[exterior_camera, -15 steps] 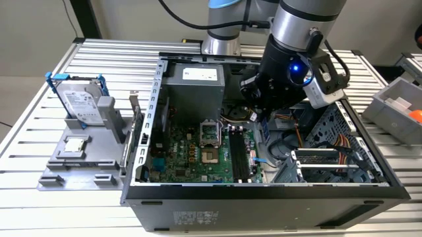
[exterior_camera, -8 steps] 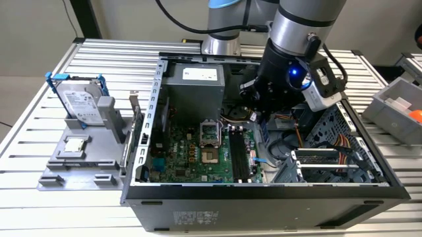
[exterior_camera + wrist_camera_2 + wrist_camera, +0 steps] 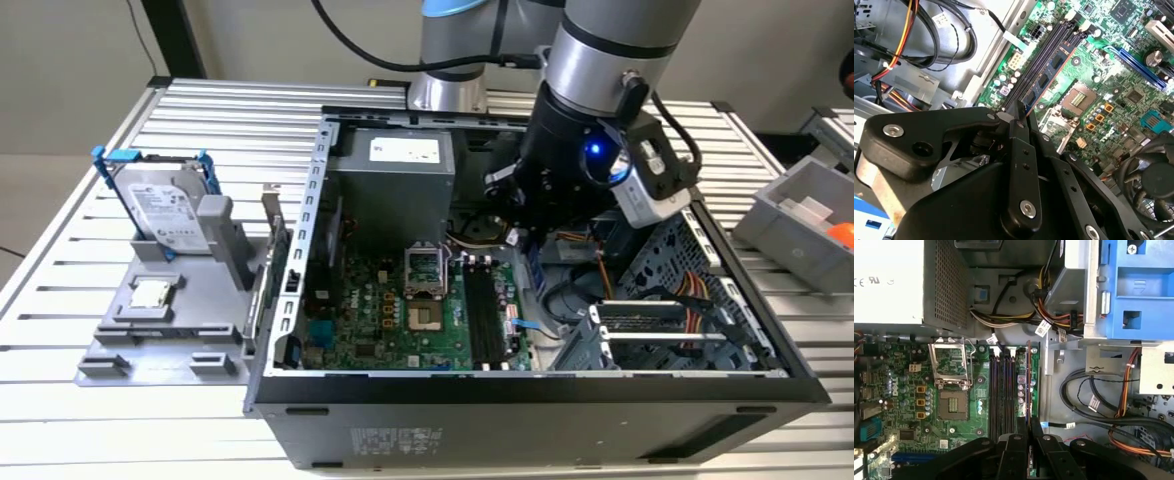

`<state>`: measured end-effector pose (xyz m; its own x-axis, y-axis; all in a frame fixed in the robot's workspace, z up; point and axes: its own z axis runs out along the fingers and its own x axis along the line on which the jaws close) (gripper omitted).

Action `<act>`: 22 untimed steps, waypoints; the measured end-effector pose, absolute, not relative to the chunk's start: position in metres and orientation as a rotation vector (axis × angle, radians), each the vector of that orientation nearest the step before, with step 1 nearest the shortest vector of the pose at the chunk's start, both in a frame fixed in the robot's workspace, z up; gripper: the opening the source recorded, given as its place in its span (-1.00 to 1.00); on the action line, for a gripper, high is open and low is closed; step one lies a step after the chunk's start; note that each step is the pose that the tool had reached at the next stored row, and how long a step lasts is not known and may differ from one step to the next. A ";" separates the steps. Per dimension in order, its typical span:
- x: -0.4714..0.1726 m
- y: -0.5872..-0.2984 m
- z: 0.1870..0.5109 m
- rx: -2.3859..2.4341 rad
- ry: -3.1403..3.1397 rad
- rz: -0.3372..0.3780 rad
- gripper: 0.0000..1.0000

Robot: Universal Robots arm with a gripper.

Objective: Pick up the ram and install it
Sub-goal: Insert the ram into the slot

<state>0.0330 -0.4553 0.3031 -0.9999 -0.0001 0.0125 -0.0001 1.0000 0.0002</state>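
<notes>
Open PC case [image 3: 320, 200] sat on slatted table; gripper [image 3: 1029, 437] was clamped on ram [image 3: 1025, 385], stick's long axis parallel w/ slots [image 3: 1002, 390], directly above outermost.

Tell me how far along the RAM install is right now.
Done: the ram is out of the tray and held above the outermost motherboard slot. In hand: the gripper is shut on its near end. Left: it is still to be seated.
</notes>
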 end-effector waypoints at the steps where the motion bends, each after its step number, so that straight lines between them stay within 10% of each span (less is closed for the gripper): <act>1: 0.033 -0.456 0.303 0.001 -3.129 0.000 -1.00; 22: 0.032 -0.458 0.268 0.008 -3.142 0.000 -1.00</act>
